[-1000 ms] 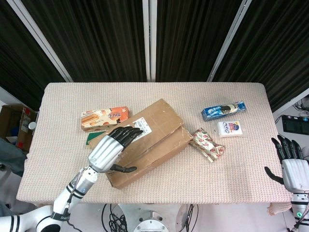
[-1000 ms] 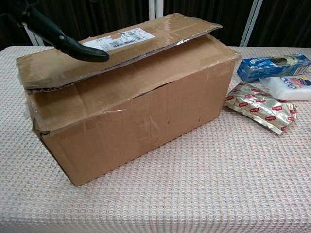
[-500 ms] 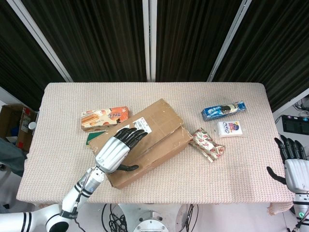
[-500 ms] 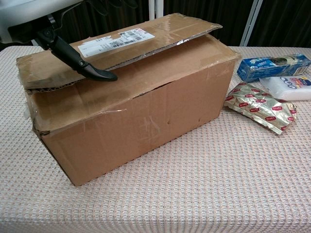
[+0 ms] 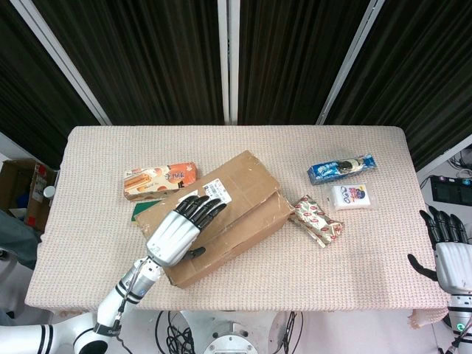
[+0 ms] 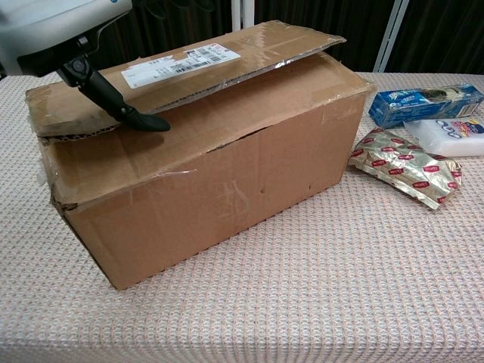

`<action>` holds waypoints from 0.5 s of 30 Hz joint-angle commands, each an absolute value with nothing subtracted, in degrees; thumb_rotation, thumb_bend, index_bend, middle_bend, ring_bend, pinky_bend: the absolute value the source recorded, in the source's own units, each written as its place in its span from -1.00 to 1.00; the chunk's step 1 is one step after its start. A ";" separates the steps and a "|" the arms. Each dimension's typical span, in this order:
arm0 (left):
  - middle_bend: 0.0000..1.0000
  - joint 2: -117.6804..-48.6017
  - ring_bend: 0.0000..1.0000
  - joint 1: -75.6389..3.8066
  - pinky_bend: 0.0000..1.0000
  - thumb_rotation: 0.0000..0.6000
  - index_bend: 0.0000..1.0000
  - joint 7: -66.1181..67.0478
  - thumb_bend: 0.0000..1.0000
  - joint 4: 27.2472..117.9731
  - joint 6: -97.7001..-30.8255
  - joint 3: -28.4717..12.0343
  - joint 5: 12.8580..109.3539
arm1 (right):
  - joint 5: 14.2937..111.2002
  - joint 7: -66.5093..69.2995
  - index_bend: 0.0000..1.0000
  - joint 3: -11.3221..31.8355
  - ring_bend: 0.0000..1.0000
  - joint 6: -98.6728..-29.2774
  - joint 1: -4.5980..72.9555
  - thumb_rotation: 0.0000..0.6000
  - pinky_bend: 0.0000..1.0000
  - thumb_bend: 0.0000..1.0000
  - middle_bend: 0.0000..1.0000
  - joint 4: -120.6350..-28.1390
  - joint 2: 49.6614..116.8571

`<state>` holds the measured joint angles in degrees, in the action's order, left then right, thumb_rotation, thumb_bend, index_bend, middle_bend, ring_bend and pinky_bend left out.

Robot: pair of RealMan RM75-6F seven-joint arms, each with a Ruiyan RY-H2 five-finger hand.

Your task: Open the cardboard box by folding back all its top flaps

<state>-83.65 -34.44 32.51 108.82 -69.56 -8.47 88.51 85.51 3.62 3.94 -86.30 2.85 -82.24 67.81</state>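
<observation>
Brown corrugated cardboard box — mid-table, angled. Likely light, stiff; top flap slightly lifted — take its free long edge. Left hand spread flat atop, holding nothing.

Foil snack packet on counter. Blue biscuit pack behind it, white packet just beside it, orange carton well apart.

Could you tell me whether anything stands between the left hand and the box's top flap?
Nothing visible does: the left hand is already over the cardboard box, its thumb at the edge of the upper flap.
</observation>
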 commanded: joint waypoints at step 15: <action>-0.76 -81.53 -0.74 -33.15 -0.59 1.00 -0.84 36.84 -0.45 110.62 -74.42 -9.93 90.86 | 85.26 3.43 -1.00 4.24 -1.00 -85.66 3.24 1.00 -1.00 -0.71 -1.00 -82.77 67.53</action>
<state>-81.74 -33.43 36.32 110.43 -73.87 -9.58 90.59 85.26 3.42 4.24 -85.67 3.23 -82.78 67.54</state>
